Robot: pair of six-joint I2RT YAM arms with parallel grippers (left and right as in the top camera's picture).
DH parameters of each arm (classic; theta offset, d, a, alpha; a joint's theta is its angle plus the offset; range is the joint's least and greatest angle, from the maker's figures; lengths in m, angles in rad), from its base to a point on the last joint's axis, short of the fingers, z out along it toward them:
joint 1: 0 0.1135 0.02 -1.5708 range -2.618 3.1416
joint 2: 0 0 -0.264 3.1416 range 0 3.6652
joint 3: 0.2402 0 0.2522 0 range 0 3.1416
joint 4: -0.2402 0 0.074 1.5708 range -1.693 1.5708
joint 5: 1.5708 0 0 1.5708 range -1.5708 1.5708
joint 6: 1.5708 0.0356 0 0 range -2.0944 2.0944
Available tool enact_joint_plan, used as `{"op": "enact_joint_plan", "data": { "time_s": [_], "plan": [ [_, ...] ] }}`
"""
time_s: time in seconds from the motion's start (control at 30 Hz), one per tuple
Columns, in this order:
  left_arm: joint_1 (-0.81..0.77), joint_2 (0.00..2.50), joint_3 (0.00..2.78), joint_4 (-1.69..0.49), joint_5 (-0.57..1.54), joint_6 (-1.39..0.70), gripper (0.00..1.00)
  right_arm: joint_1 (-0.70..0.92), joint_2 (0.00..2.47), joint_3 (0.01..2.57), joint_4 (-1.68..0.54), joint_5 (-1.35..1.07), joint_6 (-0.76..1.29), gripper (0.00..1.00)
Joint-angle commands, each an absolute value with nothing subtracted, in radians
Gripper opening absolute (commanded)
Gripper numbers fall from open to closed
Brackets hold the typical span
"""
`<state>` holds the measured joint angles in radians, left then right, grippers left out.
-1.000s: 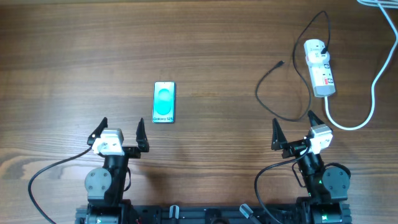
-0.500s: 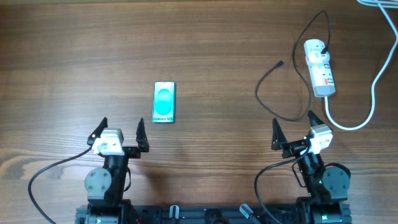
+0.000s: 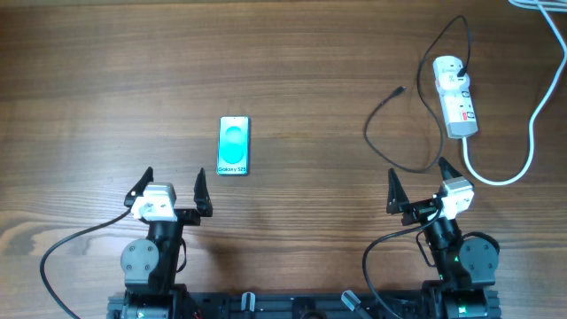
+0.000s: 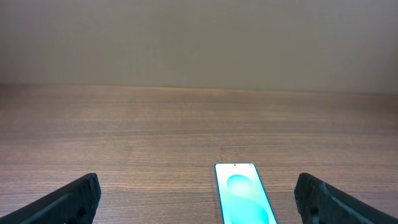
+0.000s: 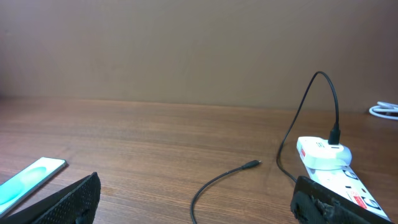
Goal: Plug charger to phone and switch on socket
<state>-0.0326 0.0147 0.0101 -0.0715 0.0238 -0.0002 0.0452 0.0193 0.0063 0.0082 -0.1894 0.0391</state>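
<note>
Overhead shows nothing changed: my left pincer (image 3: 173, 182) and right pincer (image 3: 416, 174) stay spread, empty, teal-screened slim phone (image 3: 234, 146) ahead of left, thin black charger cable (image 3: 367, 135) ahead of right, not yet plugged into phone.

This is looking like a robotics lab. Two arms (image 3: 151, 252) are sitting at the edge of a wood-grain table (image 3: 89, 71), a plain wall (image 4: 199, 37) standing behind.

Brown wood-grain tabletop (image 3: 292, 62) filled the overhead view, plain beige-brown wall (image 4: 199, 37) stood behind it, lighting was soft and even
</note>
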Motion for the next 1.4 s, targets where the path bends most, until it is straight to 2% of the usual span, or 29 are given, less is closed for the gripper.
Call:
{"op": "enact_joint_plan", "data": {
  "time_s": [0.0, 0.47, 0.7, 0.93, 1.13, 1.37],
  "plan": [
    [-0.037, 0.01, 0.006, -0.076, 0.014, 0.019, 1.0, 0.049, 0.004, 0.005, 0.014, -0.18, 0.027, 1.0],
    [-0.037, 0.01, 0.006, -0.068, 0.038, 0.015, 1.0, 0.049, 0.004, 0.005, 0.014, -0.18, 0.027, 1.0],
    [-0.037, 0.01, 0.01, -0.044, 0.307, 0.009, 1.0, 0.049, 0.004, 0.005, 0.014, -0.18, 0.027, 1.0],
    [-0.037, 0.056, 0.121, -0.1, 0.329, -0.057, 1.0, 0.049, 0.004, 0.005, 0.014, -0.18, 0.027, 1.0],
    [-0.037, 0.208, 0.281, -0.186, 0.329, -0.056, 1.0, 0.049, 0.004, 0.005, 0.014, -0.18, 0.027, 1.0],
    [-0.037, 0.537, 0.603, -0.307, 0.334, -0.056, 1.0, 0.049, 0.004, 0.005, 0.014, -0.179, 0.027, 1.0]
  ]
}}
